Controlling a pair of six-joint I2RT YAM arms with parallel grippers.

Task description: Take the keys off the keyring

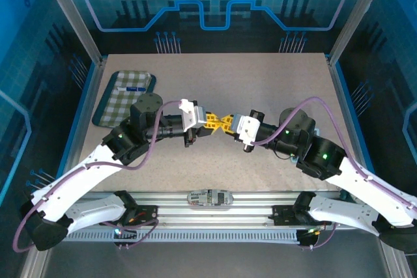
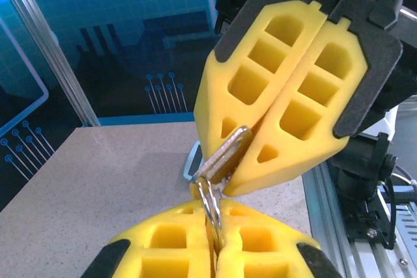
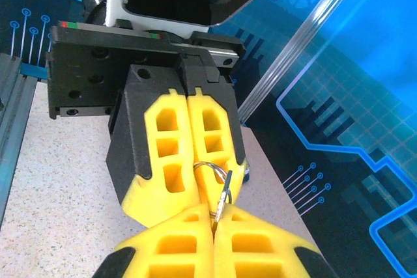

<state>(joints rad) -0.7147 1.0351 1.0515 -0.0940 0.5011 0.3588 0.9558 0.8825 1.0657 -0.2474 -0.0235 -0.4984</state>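
Keyring [image 2: 210,206] sits pinched in the left gripper [image 1: 214,122], and the right gripper [image 1: 225,123] clamps the key [image 2: 229,150]. Both arms reach inward, fingertips meeting above the table [image 1: 260,83].

silvery key [image 2: 229,149] hooked on wire keyring [image 2: 210,205] (both pinched aloft)

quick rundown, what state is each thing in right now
left yellow-fingered tool: shut on the thin silver wire ring
right yellow-fingered tool: shut on the flat silver metal key
thin silver wire ring: held off the table, joined to the key
flat silver metal key: pinched, not yet off the ring
green checked tray: lying flat at the table's far left
white pen-like item: lying on the tray
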